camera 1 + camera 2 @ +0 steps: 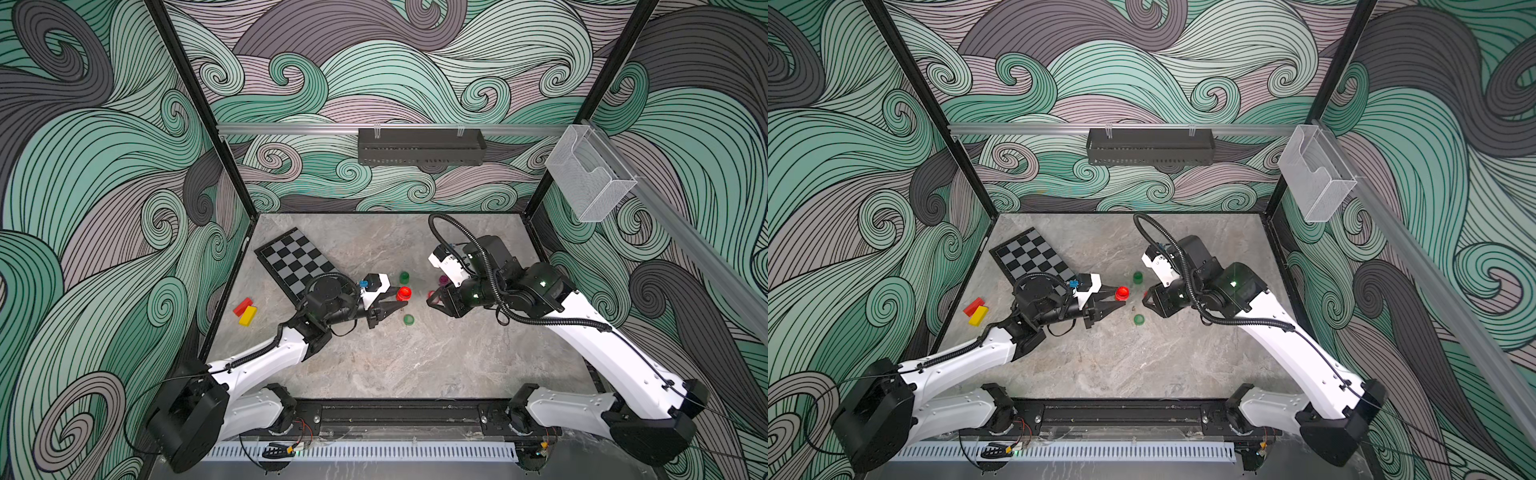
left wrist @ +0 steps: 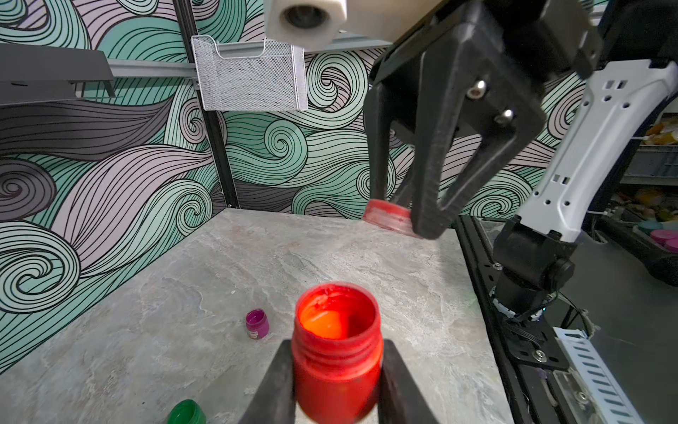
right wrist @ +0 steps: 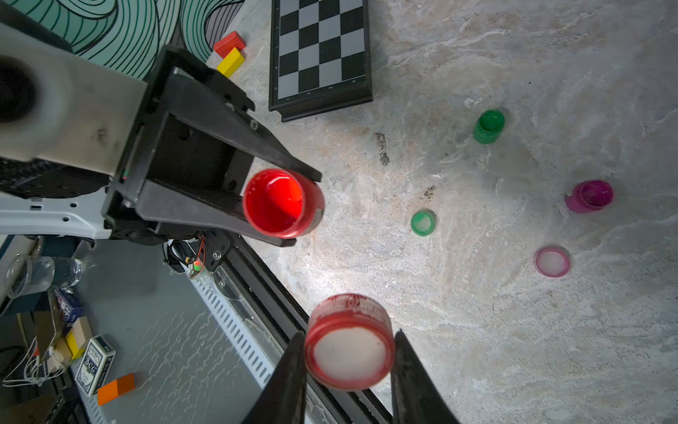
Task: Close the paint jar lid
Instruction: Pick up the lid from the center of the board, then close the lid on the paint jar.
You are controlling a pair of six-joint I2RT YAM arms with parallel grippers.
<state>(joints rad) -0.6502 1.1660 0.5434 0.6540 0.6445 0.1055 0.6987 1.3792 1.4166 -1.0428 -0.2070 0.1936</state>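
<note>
- The red paint jar [image 2: 337,352] is upright and uncapped, with red paint inside. The left gripper [image 3: 302,209] clamps it near the middle of the table [image 1: 415,365].
- The red lid [image 3: 348,343] is pinched in the right gripper [image 2: 403,214], clear of the jar, with its pale lining showing.
- The green jar [image 3: 489,126] and magenta jar [image 3: 590,196] stand open on the table, each holding paint of its own colour.
- The green lid [image 3: 423,223] and magenta lid [image 3: 551,261] lie near them, lining upward.
</note>
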